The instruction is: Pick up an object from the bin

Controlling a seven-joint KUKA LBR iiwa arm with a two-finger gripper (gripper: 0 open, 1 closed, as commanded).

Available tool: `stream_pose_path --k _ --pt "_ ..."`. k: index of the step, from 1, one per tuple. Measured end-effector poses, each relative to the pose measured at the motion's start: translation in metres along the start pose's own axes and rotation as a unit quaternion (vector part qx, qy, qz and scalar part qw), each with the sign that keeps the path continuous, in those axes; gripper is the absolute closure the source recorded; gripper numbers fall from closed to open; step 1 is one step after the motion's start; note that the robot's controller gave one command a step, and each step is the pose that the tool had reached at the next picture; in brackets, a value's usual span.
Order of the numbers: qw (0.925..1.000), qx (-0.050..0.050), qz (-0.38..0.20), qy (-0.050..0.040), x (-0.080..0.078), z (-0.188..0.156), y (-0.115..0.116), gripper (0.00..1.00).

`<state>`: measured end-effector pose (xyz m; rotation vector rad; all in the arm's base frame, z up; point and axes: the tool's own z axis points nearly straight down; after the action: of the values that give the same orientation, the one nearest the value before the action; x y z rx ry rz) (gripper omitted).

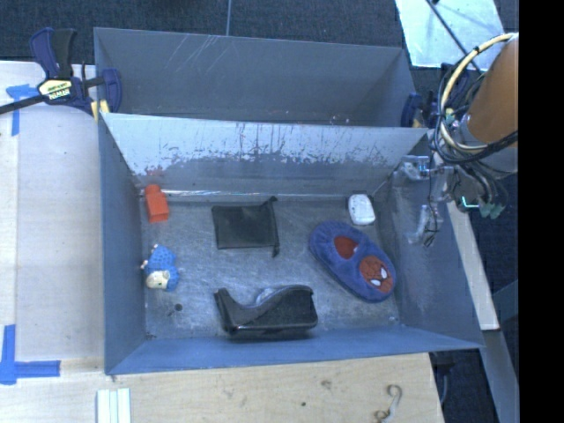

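**Bin contents and arm position, left to right**

Bin (256, 144): blue-grey metal, with sloped walls and a flat floor. The items lie well apart in a single layer.

1. Orange block (157, 204): small, at the far left of the floor, near the back wall.
2. Blue toy (161, 269): a small figure with a pale face, in front of the block by the left wall.
3. Dark flat square (245, 226): lies flat at centre-left, towards the back.
4. Black tape dispenser: stands upright along the front edge of the floor, in front of the square.
5. Slipper (352, 261): blue with two red patches, lying at a slant right of centre.
6. White lump (361, 209): small and rounded, just behind the slipper's back end, near the right wall.

Gripper (429, 223): points downward over the upper part of the right sloped wall, apart from every item. The white lump and the slipper are nearest to it, both to its left. Whether it is open or shut cannot be told.

Arm (495, 91): comes in over the right rim with an orange cover, and looped cables (451, 104) hang beside the wrist.
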<state>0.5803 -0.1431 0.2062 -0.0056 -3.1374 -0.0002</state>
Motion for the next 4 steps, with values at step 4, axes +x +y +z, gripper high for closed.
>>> stream_pose_path --k 4 --pt "0.9223 -0.001 0.386 0.0 0.018 0.136 0.091 0.0"
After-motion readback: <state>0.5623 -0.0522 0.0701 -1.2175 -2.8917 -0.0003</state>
